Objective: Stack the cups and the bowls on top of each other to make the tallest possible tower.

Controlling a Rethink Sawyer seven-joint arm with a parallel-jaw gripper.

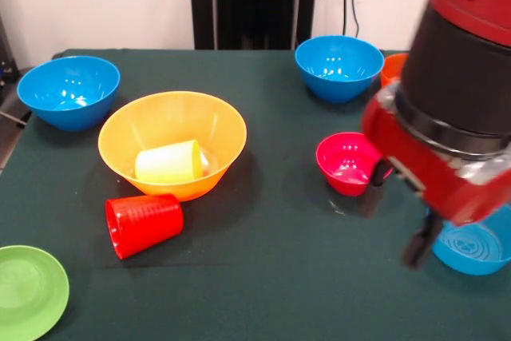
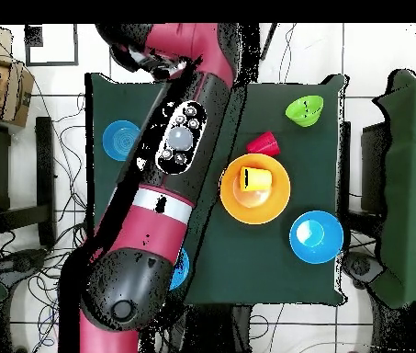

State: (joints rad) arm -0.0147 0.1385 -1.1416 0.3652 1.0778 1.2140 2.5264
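Arm [image 1: 451,109]: red and black, it fills the right side of the front view – in the overhead view it runs from the lower left up to the top centre.
Claw [image 1: 419,247]: two dark fingertips show, set wide apart, right of centre and at the lower right of the front view; it is open and holds nothing.
Big yellow-orange bowl [image 1: 172,143]: left of centre, upright on the green table [image 1: 263,277].
Yellow cup [image 1: 168,162]: it lies on its side inside the big bowl.
Red cup [image 1: 144,224]: on its side on the table, touching the front of the big bowl or just beside it.
Deep blue bowls: one at the upper left [image 1: 69,90], one at the upper centre-right [image 1: 338,67].
Pink-red bowl [image 1: 349,163]: right of centre, just beside the arm.
Paler blue bowl [image 1: 477,247]: lower right edge, partly behind the arm.
Orange bowl [image 1: 393,68]: only a rim – behind the arm, upper right.
Light green plate [image 1: 28,289]: lower left corner.
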